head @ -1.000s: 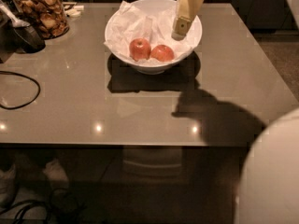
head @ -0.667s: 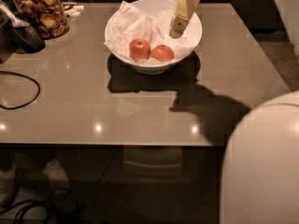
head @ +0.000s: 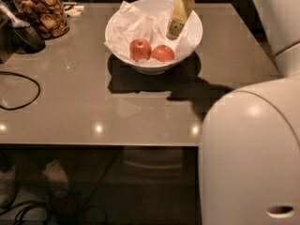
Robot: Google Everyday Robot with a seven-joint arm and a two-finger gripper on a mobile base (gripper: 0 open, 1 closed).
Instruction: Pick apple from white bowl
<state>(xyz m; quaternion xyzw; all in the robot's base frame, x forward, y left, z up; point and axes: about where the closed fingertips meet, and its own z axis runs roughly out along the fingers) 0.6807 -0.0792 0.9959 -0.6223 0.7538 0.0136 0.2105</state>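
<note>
The white bowl (head: 193, 26), lined with crumpled white paper, stands at the back middle of the grey table (head: 93, 102). Two apples lie at its front. The orange-red apple (head: 163, 53) is the right one, wider than tall. A rounder red apple (head: 140, 49) with a pale patch touches its left side. My gripper (head: 174, 31) hangs down from above into the bowl's right half, over the paper. It is just behind and above the orange-red apple and apart from it.
A glass jar of brown snacks (head: 41, 11) stands at the back left, with a dark scoop-like object (head: 26, 34) beside it. A black cable (head: 18, 90) loops at the left edge. My white arm body (head: 253, 153) fills the lower right, past the table's front edge.
My gripper has shifted slightly left and lower inside the bowl, nearer the orange-red apple. My white arm body now fills more of the right side. The apples have not moved.
</note>
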